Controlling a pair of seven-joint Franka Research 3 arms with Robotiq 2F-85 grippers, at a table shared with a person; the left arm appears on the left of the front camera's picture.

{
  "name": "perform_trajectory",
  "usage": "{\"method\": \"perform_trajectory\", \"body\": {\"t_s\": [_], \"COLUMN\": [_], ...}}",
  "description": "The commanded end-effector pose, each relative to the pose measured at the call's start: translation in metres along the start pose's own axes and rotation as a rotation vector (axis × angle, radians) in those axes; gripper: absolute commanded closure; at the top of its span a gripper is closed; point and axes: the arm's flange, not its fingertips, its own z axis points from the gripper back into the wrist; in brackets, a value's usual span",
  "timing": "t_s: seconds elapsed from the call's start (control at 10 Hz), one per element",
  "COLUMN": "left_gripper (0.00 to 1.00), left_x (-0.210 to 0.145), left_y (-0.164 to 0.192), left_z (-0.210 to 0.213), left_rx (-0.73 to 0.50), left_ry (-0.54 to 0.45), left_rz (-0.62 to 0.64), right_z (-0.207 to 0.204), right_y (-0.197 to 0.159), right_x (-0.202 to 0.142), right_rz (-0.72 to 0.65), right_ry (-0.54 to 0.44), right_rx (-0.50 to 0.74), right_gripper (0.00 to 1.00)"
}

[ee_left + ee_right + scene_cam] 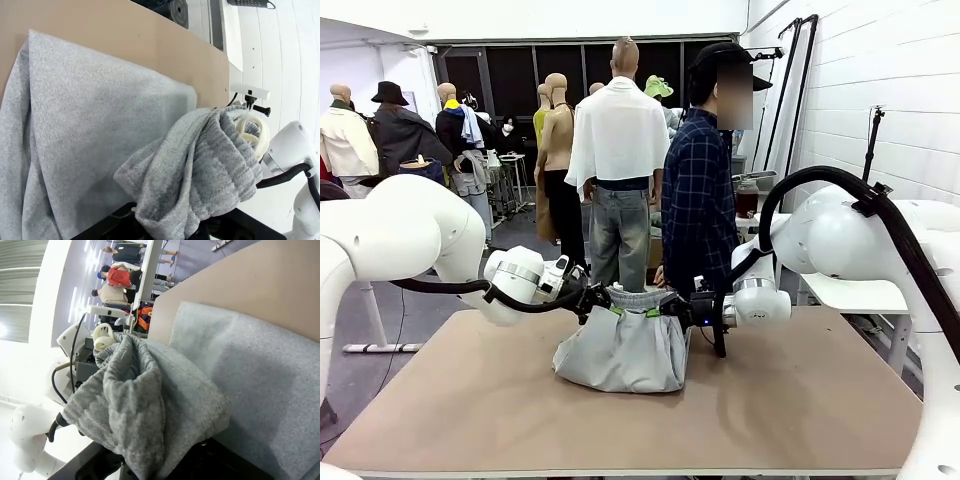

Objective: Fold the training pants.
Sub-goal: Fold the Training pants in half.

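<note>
The light grey training pants (620, 348) hang by their waistband above the middle of the table, their lower part resting folded on the board. My left gripper (603, 304) is shut on the waistband's left end, and my right gripper (665, 306) is shut on its right end. In the left wrist view the ribbed waistband (210, 170) bunches over my fingers, with the flat cloth (95, 130) below it. The right wrist view shows the same bunched waistband (135, 405) over the hidden fingers and the flat cloth (260, 380) beyond.
The brown table (800, 400) has free room left, right and in front of the pants. A person (700, 190) in a dark checked shirt stands at the far edge, just behind the pants.
</note>
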Motion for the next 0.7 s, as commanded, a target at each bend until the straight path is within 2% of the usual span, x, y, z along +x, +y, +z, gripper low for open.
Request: {"method": "perform_trajectory", "body": {"t_s": [0.0, 0.6], "left_gripper": [1.00, 1.00], "left_x": [0.017, 0.021], "left_y": [0.008, 0.021], "left_z": [0.004, 0.000], "left_rx": [0.028, 0.095], "left_ry": [-0.012, 0.012], "left_rz": [0.024, 0.113], "right_z": [0.008, 0.009], "right_y": [-0.008, -0.021], "right_x": [0.017, 0.021], "right_rz": [-0.029, -0.088], "right_ry": [-0.092, -0.091], "right_rx": [-0.024, -0.095], "right_gripper": [1.00, 1.00]}}
